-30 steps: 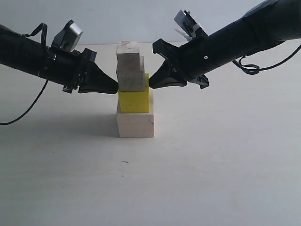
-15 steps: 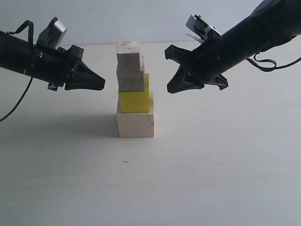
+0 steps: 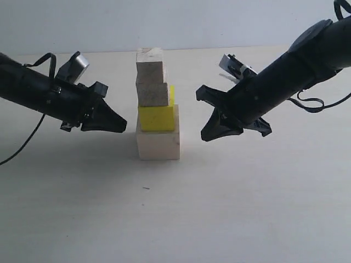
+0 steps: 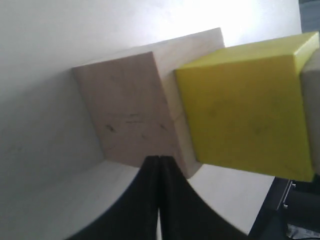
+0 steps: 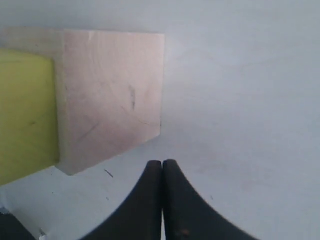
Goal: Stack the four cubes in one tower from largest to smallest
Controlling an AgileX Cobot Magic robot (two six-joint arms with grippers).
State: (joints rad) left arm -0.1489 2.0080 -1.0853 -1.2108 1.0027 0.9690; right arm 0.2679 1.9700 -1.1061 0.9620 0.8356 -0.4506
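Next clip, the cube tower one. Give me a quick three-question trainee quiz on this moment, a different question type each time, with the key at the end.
1. True or false: the yellow cube rests directly on the large pale cube.
2. How many cubes make up the tower? A two, B three, C four.
3. Fill in: the left gripper and the right gripper are both clear of the tower, each with its jaws ____.
Key: 1 true; 2 C; 3 shut.
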